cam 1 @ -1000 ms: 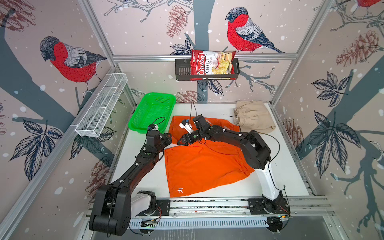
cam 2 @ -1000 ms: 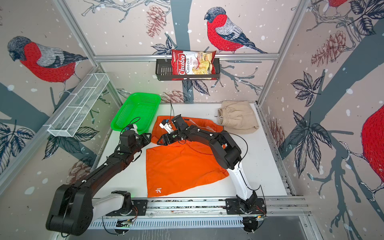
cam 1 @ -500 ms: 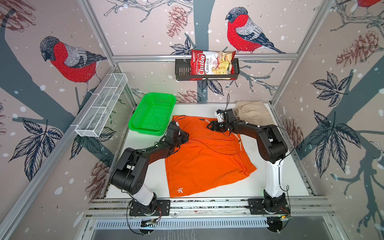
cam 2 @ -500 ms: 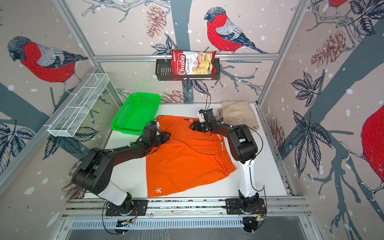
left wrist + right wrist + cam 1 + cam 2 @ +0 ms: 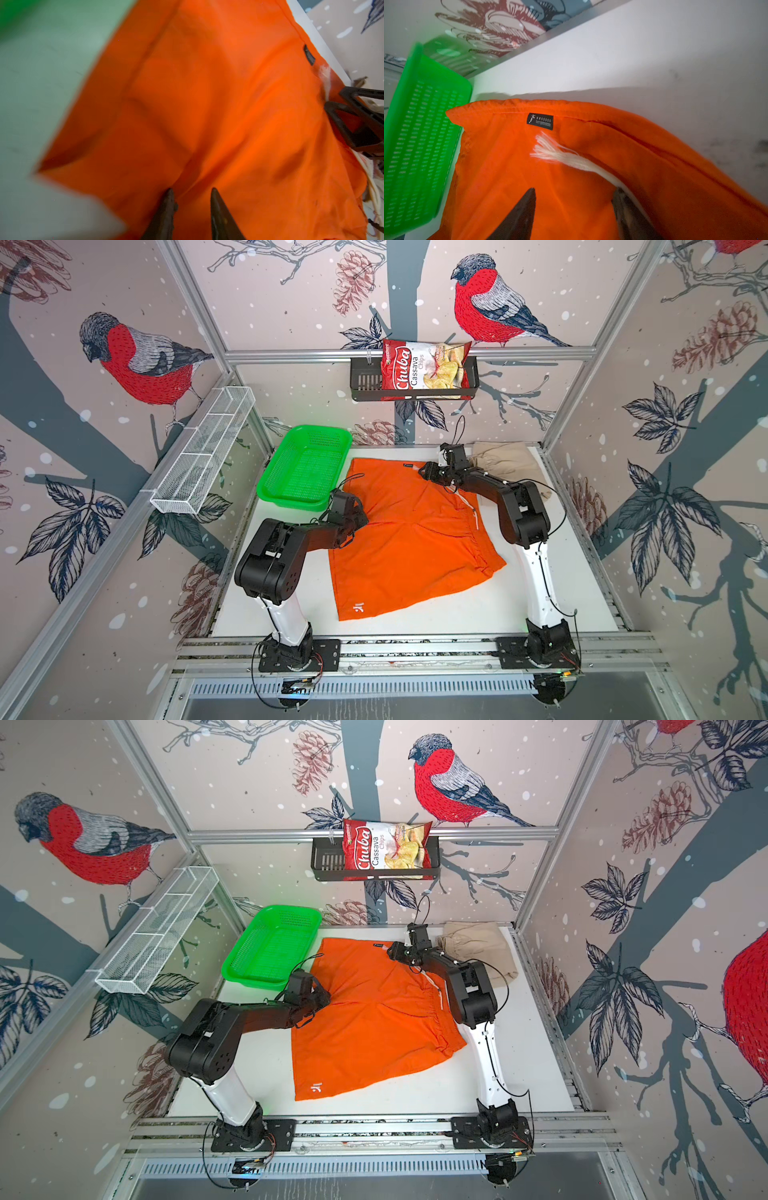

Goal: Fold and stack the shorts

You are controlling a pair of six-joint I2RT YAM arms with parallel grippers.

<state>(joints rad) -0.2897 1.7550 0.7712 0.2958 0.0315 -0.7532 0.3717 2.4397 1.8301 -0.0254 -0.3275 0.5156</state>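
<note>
Left wrist view: left pincer (image 5: 190,192) slightly parted, tips over orange shorts (image 5: 207,104).
Right wrist view: right pincer (image 5: 573,192) wide apart, white drawstring (image 5: 560,155) beside one finger.
Top view: orange shorts lie flat on counter (image 5: 478,614); beige shorts (image 5: 511,464) bunched at its far right corner.

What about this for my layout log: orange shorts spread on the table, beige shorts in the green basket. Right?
No. The orange shorts are spread on the table, but the beige shorts lie on it too, back right, outside the green basket; both top views show this.
</note>
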